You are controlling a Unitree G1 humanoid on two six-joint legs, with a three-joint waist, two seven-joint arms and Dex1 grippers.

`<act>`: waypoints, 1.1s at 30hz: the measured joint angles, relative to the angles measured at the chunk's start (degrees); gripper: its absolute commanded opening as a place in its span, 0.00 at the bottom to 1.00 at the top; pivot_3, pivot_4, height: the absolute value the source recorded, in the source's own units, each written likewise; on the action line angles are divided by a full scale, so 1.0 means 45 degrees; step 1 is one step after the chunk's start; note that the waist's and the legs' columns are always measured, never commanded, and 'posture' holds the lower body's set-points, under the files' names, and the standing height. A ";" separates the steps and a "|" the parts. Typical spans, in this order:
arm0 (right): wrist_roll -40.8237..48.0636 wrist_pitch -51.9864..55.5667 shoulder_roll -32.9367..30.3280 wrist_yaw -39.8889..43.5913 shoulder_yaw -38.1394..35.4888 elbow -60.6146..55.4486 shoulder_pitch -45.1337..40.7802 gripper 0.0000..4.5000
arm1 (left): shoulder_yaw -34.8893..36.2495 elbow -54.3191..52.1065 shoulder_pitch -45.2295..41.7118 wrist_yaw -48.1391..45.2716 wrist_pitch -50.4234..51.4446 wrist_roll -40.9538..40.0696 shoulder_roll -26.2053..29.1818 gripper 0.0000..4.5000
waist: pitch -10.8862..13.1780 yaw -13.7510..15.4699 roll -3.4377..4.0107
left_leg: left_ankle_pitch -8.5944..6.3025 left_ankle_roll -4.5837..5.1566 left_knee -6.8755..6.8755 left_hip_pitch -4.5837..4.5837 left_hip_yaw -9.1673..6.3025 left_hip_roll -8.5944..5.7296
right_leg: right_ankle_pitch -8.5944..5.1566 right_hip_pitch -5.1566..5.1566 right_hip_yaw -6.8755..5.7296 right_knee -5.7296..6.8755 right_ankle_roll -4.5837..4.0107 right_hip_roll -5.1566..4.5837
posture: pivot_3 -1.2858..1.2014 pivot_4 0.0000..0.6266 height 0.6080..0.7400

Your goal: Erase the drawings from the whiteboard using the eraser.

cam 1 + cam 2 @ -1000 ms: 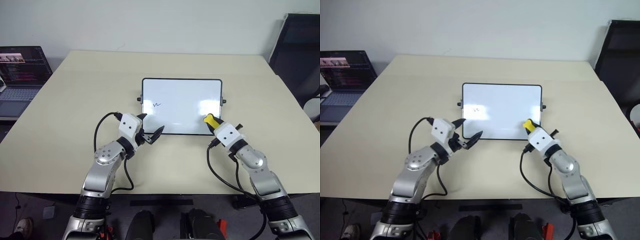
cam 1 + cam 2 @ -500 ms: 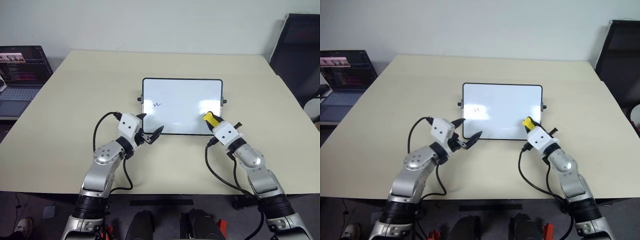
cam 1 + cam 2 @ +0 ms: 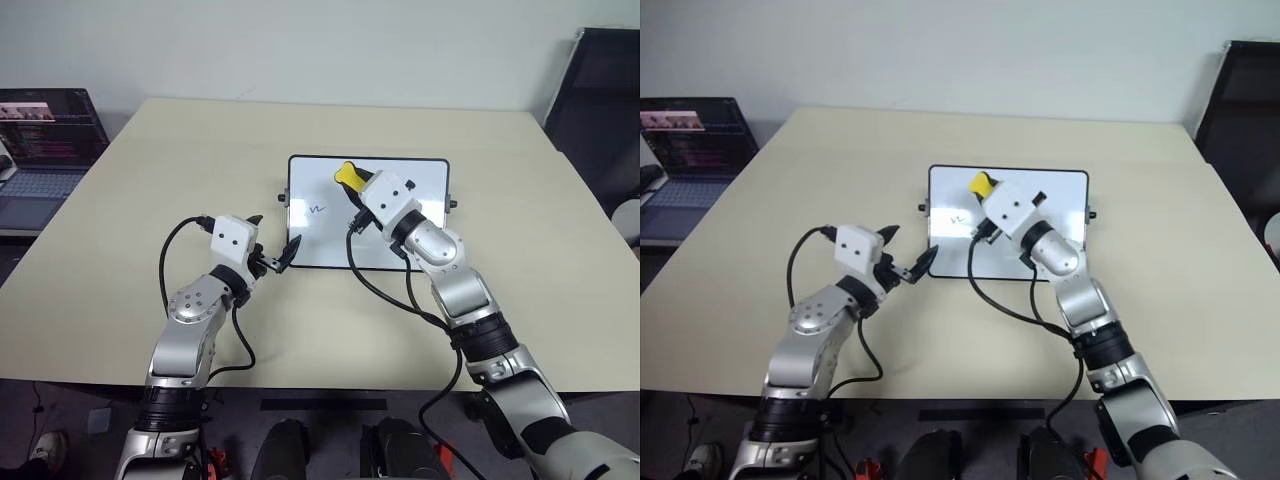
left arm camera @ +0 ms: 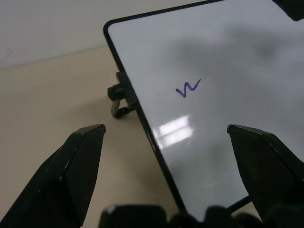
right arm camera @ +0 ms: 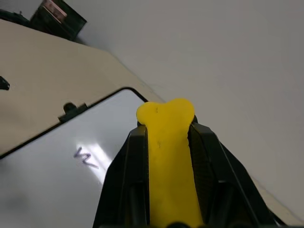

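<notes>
The whiteboard (image 3: 330, 240) lies flat at the table's middle, with one small dark drawing (image 3: 316, 210) on its left part; the same squiggle (image 4: 188, 88) shows in the left wrist view. My right gripper (image 3: 350, 180) hangs over the board's far middle, shut on the yellow eraser (image 3: 347, 176), whose rounded end (image 5: 166, 111) sticks out past the fingers. The squiggle lies just left of and nearer than the eraser. My left gripper (image 3: 275, 232) stands open beside the board's near left corner, nothing between its fingers (image 4: 80, 156).
An open laptop (image 3: 40, 140) sits on a side desk at the far left. A black chair (image 3: 600, 100) stands off the table's right side. A small black knob (image 4: 116, 97) juts from the board's left edge. The beige table (image 3: 150, 200) stretches wide around the board.
My right gripper, with the eraser, rose from the board's near right corner and swung left to over its far middle. The left gripper drew a little to the left, off the board's edge.
</notes>
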 measured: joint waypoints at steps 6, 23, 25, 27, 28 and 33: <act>-0.0173 0.0063 0.0532 0.0463 0.0584 0.2624 -0.1954 0.20 | 0.0094 -0.0116 0.0345 0.0258 0.0058 -0.0017 -0.0222 1.00 | 0.0002 -0.0064 0.0003 | 0.0001 0.0000 -0.0001 0.0008 -0.0002 0.0014 | 0.0002 -0.0019 0.0012 0.0028 -0.0006 0.0004 | 0.52 0.24 1.00; -0.1871 0.0668 0.1194 0.0106 0.1853 0.6565 -0.4289 0.20 | 0.0020 -0.0363 0.0431 0.0443 0.0099 -0.0027 -0.0323 1.00 | 0.0001 -0.0073 0.0003 | 0.0001 -0.0002 -0.0002 -0.0081 -0.0006 0.0012 | 0.0004 -0.0121 0.0018 0.0044 -0.0009 0.0001 | 0.52 0.24 1.00; -0.2001 0.0827 0.1180 0.0174 0.1971 0.6407 -0.4191 0.20 | 0.0020 -0.0388 0.0430 0.0444 0.0099 -0.0026 -0.0323 1.00 | 0.0000 -0.0076 0.0002 | 0.0002 -0.0001 0.0001 -0.0080 -0.0008 0.0012 | 0.0004 -0.0118 0.0017 0.0046 -0.0009 0.0001 | 0.52 0.24 1.00; -0.2030 0.0958 0.1161 0.0245 0.2009 0.5947 -0.3775 0.20 | 0.0020 -0.0416 0.0428 0.0444 0.0101 -0.0025 -0.0323 1.00 | -0.0004 -0.0075 0.0001 | 0.0002 -0.0001 0.0006 -0.0078 -0.0010 0.0012 | 0.0004 -0.0113 0.0014 0.0047 -0.0009 0.0002 | 0.52 0.24 1.00; -0.2030 0.1037 0.1151 0.0319 0.2050 0.5637 -0.3505 0.20 | 0.0020 -0.0438 0.0426 0.0445 0.0103 -0.0025 -0.0321 1.00 | -0.0005 -0.0075 0.0000 | 0.0002 -0.0001 0.0007 -0.0077 -0.0010 0.0012 | 0.0004 -0.0111 0.0015 0.0047 -0.0009 0.0002 | 0.52 0.24 1.00; -0.2062 0.1744 0.0975 0.1001 0.2504 0.3496 -0.1633 0.20 | 0.0014 -0.0533 0.0385 0.0446 0.0146 -0.0025 -0.0321 1.00 | -0.0013 -0.0057 -0.0002 | 0.0003 -0.0001 0.0018 -0.0073 -0.0015 0.0011 | 0.0004 -0.0103 0.0013 0.0051 -0.0007 0.0003 | 0.52 0.24 1.00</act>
